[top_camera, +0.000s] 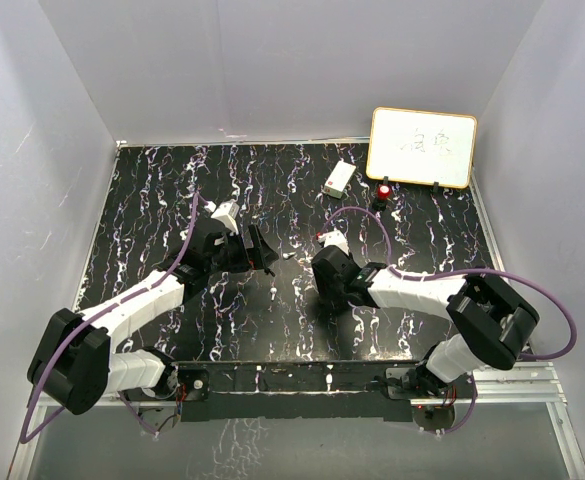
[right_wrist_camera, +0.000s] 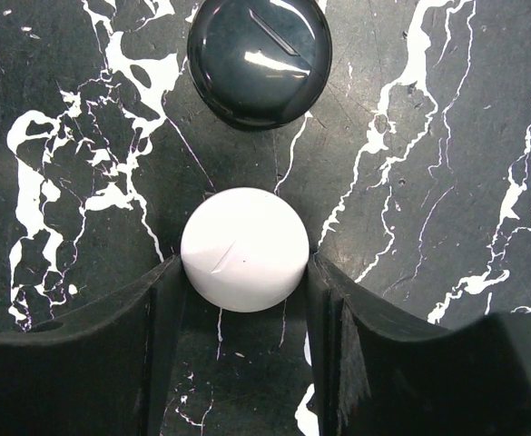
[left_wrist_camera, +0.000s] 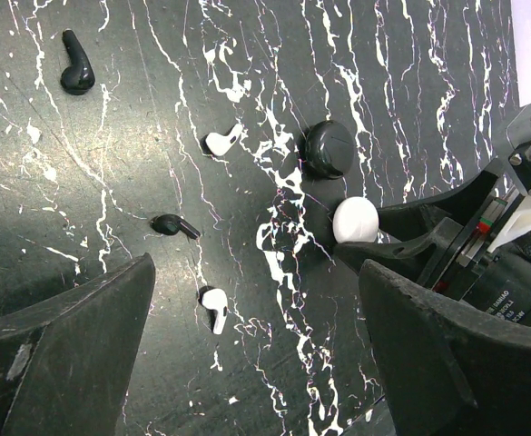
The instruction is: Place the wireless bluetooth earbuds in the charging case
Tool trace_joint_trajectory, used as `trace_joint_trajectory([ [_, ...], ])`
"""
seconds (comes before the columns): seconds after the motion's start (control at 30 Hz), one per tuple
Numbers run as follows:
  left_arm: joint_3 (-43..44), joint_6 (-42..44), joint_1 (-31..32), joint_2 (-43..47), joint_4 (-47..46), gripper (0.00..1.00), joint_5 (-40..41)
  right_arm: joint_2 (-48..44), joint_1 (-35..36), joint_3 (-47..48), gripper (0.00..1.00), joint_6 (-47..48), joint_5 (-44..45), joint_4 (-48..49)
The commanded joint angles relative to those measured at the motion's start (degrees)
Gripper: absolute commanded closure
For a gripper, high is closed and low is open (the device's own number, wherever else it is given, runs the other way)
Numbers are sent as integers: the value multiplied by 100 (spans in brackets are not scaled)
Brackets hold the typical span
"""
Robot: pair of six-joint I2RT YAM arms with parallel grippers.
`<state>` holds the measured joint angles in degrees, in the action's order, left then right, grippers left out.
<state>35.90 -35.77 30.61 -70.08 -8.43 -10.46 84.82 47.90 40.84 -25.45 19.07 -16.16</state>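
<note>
Left wrist view gives us the left fingers (left_wrist_camera: 65,354) spread wide above the tabletop (left_wrist_camera: 428,73); on it lie the upper black earbud (left_wrist_camera: 76,64), the lower black earbud (left_wrist_camera: 176,225), the lower white earbud (left_wrist_camera: 214,309) and the upper white earbud (left_wrist_camera: 221,141), all loose and apart; right of them sit the black round case (left_wrist_camera: 327,148) and, near it, the white round case (left_wrist_camera: 355,221); the right fingers (right_wrist_camera: 74,363) clamp the white round case from both sides.

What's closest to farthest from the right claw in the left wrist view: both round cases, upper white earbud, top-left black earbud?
1. White round case, between the right claw fingers.
2. Black round case, just above.
3. Upper white earbud, further left.
4. Top-left black earbud, far corner.
</note>
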Motion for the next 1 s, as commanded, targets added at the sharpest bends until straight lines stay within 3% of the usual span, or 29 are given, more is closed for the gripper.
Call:
trace_joint_trajectory([
  [0.0,91,44,27,167,106,8,13,109,18,161,56,18,117,-103],
  [0.13,86,49,25,200,126,8,9,154,18,191,46,23,141,-138],
  [0.3,79,53,30,206,138,7,18,244,18,237,44,14,166,-148],
  [0.47,70,54,32,216,153,8,18,317,19,269,52,16,167,-171],
  [0.6,71,61,26,238,156,8,26,200,17,226,66,5,185,-146],
  [0.77,136,20,28,222,144,9,-92,-456,34,8,69,243,123,259],
  [0.97,399,-63,32,252,162,14,-427,-1582,33,-189,69,1056,-553,1260],
])
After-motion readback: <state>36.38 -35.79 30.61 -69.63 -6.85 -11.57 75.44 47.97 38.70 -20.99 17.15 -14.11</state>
